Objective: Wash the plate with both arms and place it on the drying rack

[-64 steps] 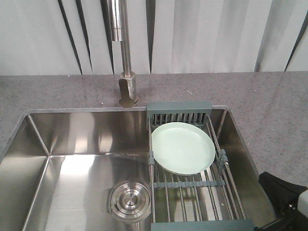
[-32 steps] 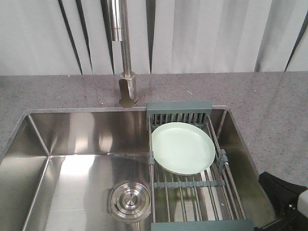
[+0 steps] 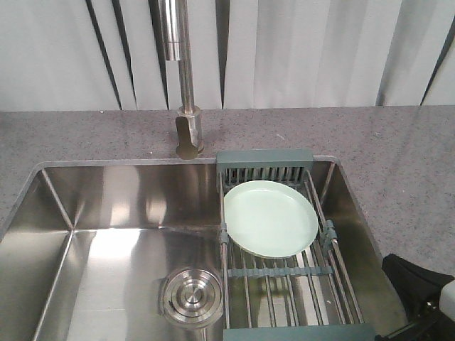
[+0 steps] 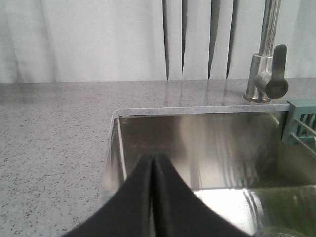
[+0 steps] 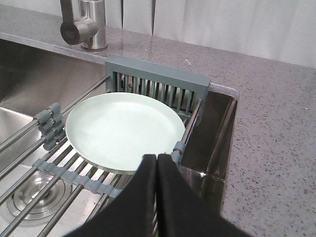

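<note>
The plate (image 3: 269, 217) lies flat on the steel rods of the drying rack (image 3: 284, 280), just in front of the rack's slotted grey-blue compartment (image 3: 264, 170). The rack spans the right side of the steel sink (image 3: 106, 213). The round drain (image 3: 188, 296) sits left of it. Behind stands the tap (image 3: 186, 85) on the speckled grey surface (image 3: 398, 149). Part of my right arm (image 3: 423, 291) shows at the lower right corner.

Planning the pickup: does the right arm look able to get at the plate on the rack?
Probably yes. The right pincer, shut, sits some way off to the front right of the plate, which lies uncovered on the drying rack.
</note>
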You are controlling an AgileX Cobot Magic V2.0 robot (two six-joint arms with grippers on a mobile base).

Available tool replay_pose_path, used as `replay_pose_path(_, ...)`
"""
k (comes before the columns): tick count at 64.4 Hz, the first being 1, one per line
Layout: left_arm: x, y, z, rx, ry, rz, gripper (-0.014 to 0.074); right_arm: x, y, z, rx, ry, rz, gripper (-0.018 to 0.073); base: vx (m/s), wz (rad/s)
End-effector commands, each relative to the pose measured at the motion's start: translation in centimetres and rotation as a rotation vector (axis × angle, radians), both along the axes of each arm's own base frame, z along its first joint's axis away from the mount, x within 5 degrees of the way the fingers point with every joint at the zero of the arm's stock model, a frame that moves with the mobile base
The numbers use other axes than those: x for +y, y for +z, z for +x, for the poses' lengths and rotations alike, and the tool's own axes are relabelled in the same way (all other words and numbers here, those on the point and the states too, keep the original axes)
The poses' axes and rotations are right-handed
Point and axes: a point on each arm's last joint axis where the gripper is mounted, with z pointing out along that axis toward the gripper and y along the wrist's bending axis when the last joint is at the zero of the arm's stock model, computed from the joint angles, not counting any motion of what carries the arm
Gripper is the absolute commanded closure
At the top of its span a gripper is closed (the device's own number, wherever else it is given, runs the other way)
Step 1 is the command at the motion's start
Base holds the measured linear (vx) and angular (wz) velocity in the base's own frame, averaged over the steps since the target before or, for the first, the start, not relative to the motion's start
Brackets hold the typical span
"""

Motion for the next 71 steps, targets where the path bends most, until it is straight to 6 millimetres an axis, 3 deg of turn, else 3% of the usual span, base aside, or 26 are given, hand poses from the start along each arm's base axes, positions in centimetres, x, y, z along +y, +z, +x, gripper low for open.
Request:
replay_pose_path(1, -0.1, 0.0, 0.0, -0.070, -0.014, -0.011, 0.0598, 0.2, 1.6, 0.4, -0.098, 0.007, 0.029, 0.0569, 0.00, 0.00)
replay_pose_path(53, -0.1, 0.3, 0.0, -0.080, -0.014, -0.011, 0.0598, 0.2, 1.6, 0.4, -0.100, 0.008, 0.020, 0.0569, 0.00, 0.00)
replay_pose_path(62, -0.1, 0.3, 0.0, -0.080, -0.014, -0.011, 0.0598, -0.6, 1.7, -0.8, -0.132, -0.023, 0.005, 0.0569, 0.00, 0.00)
replay_pose_path(71, -0.1, 0.3, 0.0, -0.080, -0.014, -0.011, 0.0598, -2.4, 0.4, -2.5, -0.200, -0.171, 0.093, 0.0569, 0.00, 0.00)
